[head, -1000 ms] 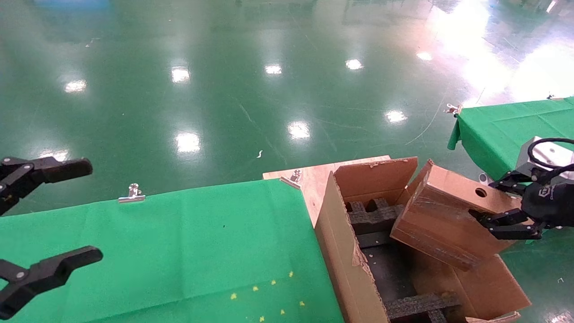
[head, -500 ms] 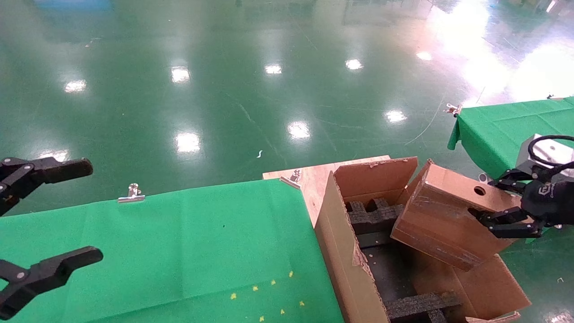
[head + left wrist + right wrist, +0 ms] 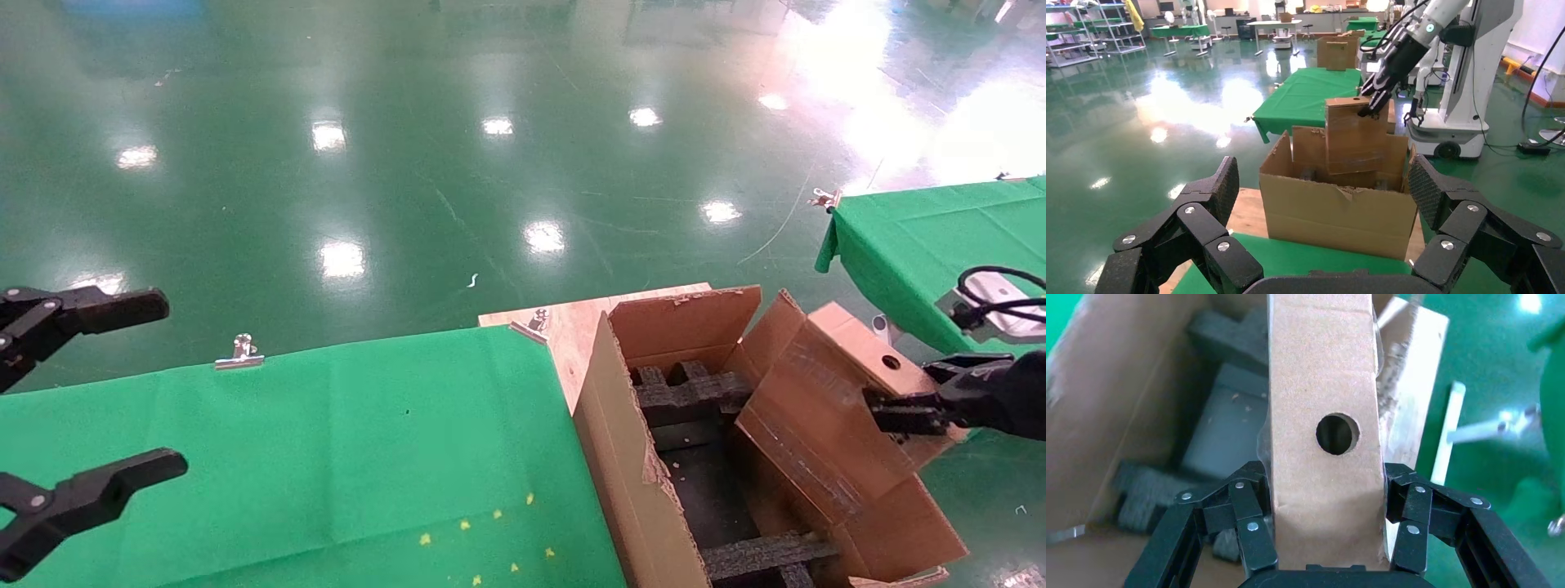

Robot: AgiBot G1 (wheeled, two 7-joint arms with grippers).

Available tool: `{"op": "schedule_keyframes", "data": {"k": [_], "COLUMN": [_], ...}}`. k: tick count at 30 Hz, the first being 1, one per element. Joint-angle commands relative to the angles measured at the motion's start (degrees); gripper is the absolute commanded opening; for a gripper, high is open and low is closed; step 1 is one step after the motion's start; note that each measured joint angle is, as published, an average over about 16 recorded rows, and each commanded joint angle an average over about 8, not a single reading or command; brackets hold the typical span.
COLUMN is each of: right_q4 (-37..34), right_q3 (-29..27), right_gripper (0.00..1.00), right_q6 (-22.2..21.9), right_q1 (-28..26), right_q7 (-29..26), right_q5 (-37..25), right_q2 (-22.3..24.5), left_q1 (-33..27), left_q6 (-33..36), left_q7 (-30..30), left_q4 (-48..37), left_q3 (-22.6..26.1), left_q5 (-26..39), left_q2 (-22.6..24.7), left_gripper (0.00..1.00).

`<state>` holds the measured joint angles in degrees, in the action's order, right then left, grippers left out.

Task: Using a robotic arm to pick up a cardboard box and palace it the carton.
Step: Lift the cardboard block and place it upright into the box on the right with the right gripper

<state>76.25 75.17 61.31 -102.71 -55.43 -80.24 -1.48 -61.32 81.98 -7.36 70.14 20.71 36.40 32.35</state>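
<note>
Cardboard box [image 3: 825, 408] was clamped in the right gripper [image 3: 903, 411], tilted over the carton [image 3: 621, 457] off the desk's right edge — could snag the torn flap; left gripper [image 3: 82, 392] hung wide, idle.

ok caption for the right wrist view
Right gripper clamps the holed cardboard box above the foam-lined carton.

R gripper [image 3: 899, 404] at right edge of head view, mid-height: fingers clamped on both sides of the cardboard box [image 3: 825, 408], wrist reaching in from the right, silver camera block above it. L gripper [image 3: 90, 388] at left edge, lower half: fingers spread wide apart, holding nothing.
</note>
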Motion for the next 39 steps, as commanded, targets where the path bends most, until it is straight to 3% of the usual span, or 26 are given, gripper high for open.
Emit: {"op": "schedule_keyframes", "data": {"k": [1, 11, 39], "right_q4": [1.2, 1.4, 1.6], "right_q3": [1.2, 3.2, 6.5], "right_gripper": [0.0, 0.0, 0.0], "right_q6": [-3.4, -4.6, -14.6], "right_q1": [1.3, 3.3, 7.1], "right_q7": [-5.2, -16.5, -25.8], "right_q5": [-0.7, -0.4, -10.2], "right_q2": [0.4, -1.7, -5.0], "left_q1": [0.0, 0.0, 0.0], "left_q6": [0.0, 0.0, 0.0], "left_q7": [0.0, 0.0, 0.0], "left_q4": [0.0, 0.0, 0.0], "left_q3": [0.0, 0.0, 0.0], "left_q5": [0.0, 0.0, 0.0], "left_q2": [0.0, 0.0, 0.0], "left_gripper": [1.0, 1.0, 1.0]}}
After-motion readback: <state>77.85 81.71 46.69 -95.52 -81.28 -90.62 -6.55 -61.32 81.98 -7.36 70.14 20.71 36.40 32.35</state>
